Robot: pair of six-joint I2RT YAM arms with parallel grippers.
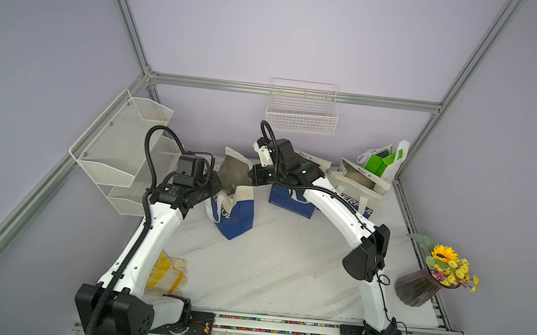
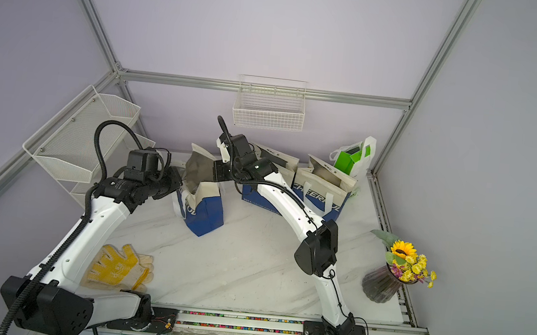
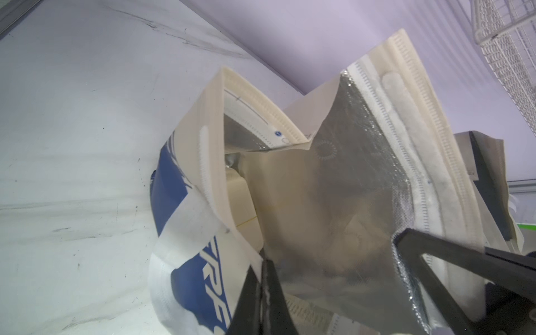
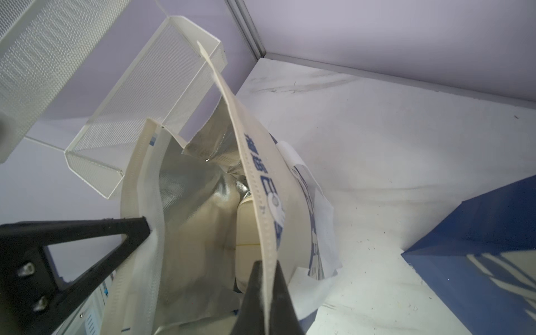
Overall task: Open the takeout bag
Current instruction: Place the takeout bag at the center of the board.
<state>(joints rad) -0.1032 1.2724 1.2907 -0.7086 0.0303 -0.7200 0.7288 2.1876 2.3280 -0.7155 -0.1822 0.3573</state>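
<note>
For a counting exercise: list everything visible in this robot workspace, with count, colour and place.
takeout bag: one, blue and cream, mid-table, open
other bags: two, blue and cream, to the right of it
shopping bag: one, green and white, back right
gloves: two, yellow and cream, near left
vase: one, dark, yellow flowers, right edge
wire basket: one, white, back wall
mesh rack: one, white, left wall
table: one, white marble
left gripper: black, shut on takeout bag rim
right gripper: black, shut on opposite rim
</note>
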